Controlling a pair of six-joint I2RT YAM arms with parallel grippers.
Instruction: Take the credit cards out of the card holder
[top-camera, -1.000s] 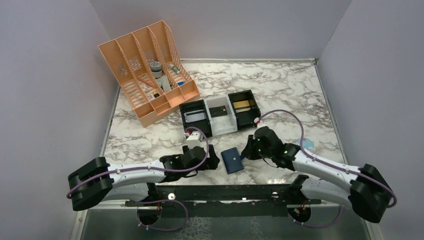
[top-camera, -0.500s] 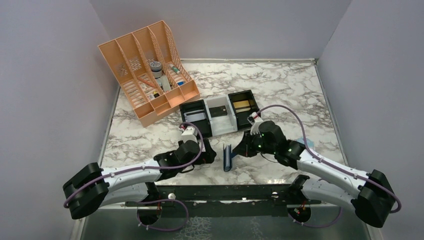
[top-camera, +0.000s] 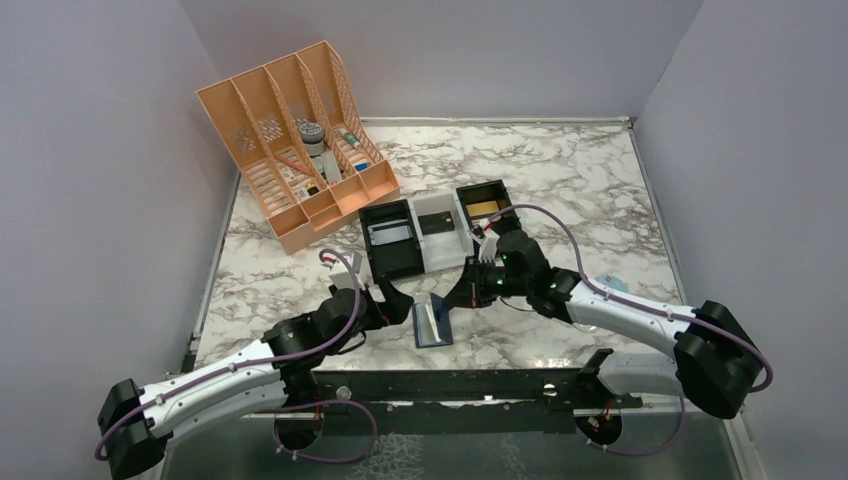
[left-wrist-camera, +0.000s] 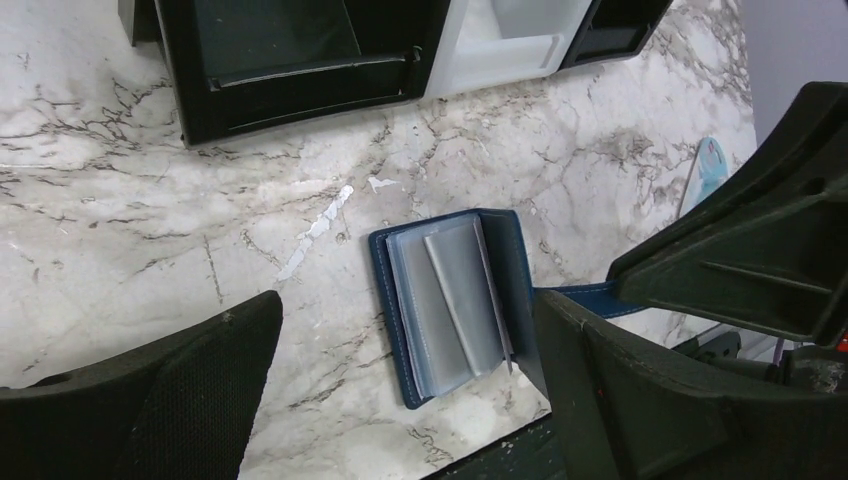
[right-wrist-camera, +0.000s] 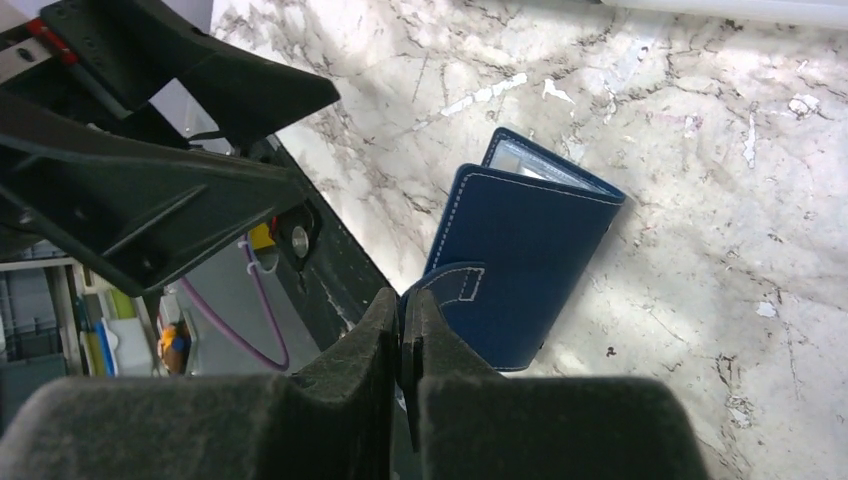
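Right claw (right-wrist-camera: 403, 330): we are seeing it pressed together on the short strap (right-wrist-camera: 456, 284) of the wallet (right-wrist-camera: 520, 262), and it is holding the cover up so the wallet is standing half open.
Left claw (left-wrist-camera: 408, 305): we are seeing it spread wide and hanging just above the open wallet, touching nothing.
Where the wallet is: it is lying close to the near edge of the worktop (top-camera: 560, 170), about midway along it, between the two claws and in front of the black and white trays (top-camera: 438, 228).
Cards (left-wrist-camera: 452, 300): we are making out clear plastic sleeves in the inner pockets; we cannot tell how many cards they hold, if any.
Handling: we are judging the wallet to be light and floppy, so it is likely to slide or fold shut if the strap is let go. The sleeves are looking thin and floppy.
Where to take hold: we are thinking the free edge of the cover or the sleeves is the spot to pinch, while the strap is kept taut.
Change from a second ago: then the wallet was lying shut and flat. Now it is open, the right claw having carried the cover over, while the left arm has drawn back and kept its claw fully spread.
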